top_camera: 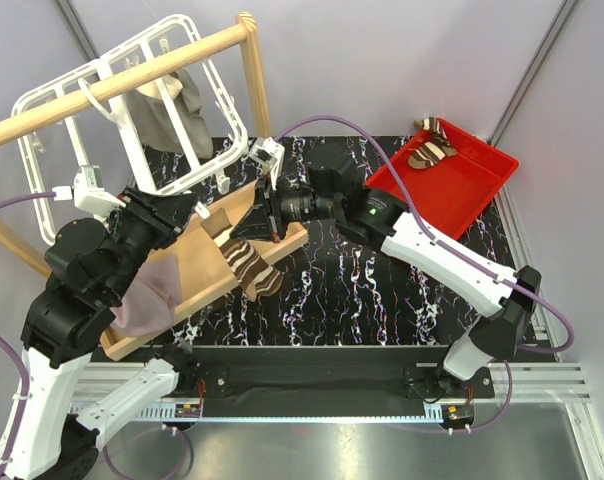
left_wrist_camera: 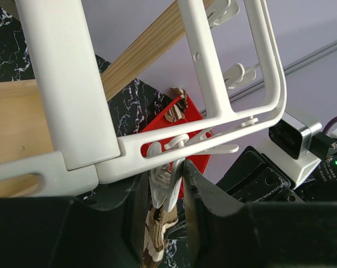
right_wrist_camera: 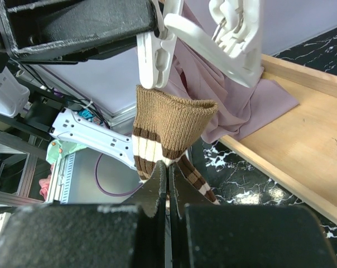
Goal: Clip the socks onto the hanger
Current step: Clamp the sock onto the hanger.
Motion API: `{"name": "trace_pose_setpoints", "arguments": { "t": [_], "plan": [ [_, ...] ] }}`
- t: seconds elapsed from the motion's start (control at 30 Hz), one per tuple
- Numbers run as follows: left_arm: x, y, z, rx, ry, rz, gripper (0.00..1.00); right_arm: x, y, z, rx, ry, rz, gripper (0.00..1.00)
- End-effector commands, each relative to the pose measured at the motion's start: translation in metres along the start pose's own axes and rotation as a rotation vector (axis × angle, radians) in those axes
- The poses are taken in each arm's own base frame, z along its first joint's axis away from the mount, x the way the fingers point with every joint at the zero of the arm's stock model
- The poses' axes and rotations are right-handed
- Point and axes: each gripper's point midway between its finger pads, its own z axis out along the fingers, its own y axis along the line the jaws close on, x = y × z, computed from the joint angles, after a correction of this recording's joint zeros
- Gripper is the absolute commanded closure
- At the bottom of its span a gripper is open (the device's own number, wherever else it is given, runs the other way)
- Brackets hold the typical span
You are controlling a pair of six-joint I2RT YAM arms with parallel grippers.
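Clipping step: left claw [left_wrist_camera: 168, 180] squeezes the clip [right_wrist_camera: 153, 56]; right claw [right_wrist_camera: 167, 170], pinching the sock [right_wrist_camera: 171, 120], offers cuff just ahead. Next I'd release squeeze.

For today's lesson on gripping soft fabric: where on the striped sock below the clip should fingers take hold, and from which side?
Grip the sock across its striped band just under the ribbed cuff, coming from below. The cuff stands upright, its edge at the white clip, so a low hold leaves that edge free. The right gripper is shut there.
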Motion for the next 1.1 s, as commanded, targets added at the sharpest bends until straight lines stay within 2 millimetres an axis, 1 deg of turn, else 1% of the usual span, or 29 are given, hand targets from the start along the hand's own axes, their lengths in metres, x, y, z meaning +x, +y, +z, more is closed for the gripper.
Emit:
{"name": "trace_pose_setpoints", "arguments": {
  "t": [0.0,0.13,0.27,0.5,0.73,0.77,0.8,0.87,0.93,0.97,1.0,1.07],
  "plan": [
    [-0.003,-0.015,0.001,0.058,0.003,-0.011,1.0,-0.021,0.013,0.001,-0.023,-0.048,-0.043,1.0],
    [-0.002,-0.014,0.001,0.057,0.004,-0.011,1.0,-0.024,0.016,0.003,-0.031,-0.051,-0.046,1.0],
    [-0.002,-0.015,0.0,0.063,0.005,-0.013,1.0,-0.024,0.013,0.008,-0.029,-0.047,-0.041,1.0],
    [-0.002,-0.016,0.0,0.065,0.007,-0.009,1.0,-0.036,0.018,0.009,-0.032,-0.073,-0.052,1.0],
    [-0.003,-0.016,-0.002,0.076,-0.001,-0.001,1.0,-0.041,0.021,0.011,-0.05,-0.083,-0.053,1.0],
    [-0.002,-0.015,-0.004,0.084,-0.004,-0.002,0.94,-0.04,0.022,0.012,-0.054,-0.08,-0.051,1.0],
    [-0.003,-0.016,-0.006,0.094,-0.012,-0.005,0.67,-0.038,0.02,0.014,-0.052,-0.077,-0.047,1.0],
    [-0.001,-0.01,-0.01,0.091,-0.021,-0.02,0.52,-0.036,0.019,0.015,-0.055,-0.077,-0.04,1.0],
    [-0.001,-0.008,-0.015,0.104,-0.03,-0.02,0.4,-0.035,0.019,0.015,-0.059,-0.083,-0.039,1.0],
    [0.0,-0.007,-0.017,0.109,-0.028,-0.019,0.38,-0.033,0.017,0.016,-0.058,-0.081,-0.039,1.0],
    [0.001,-0.005,-0.024,0.124,-0.033,-0.017,0.37,-0.033,0.015,0.017,-0.051,-0.084,-0.04,1.0],
    [0.005,-0.007,-0.031,0.161,-0.021,-0.007,0.36,-0.031,0.012,0.018,-0.042,-0.082,-0.039,1.0]
  ]
}}
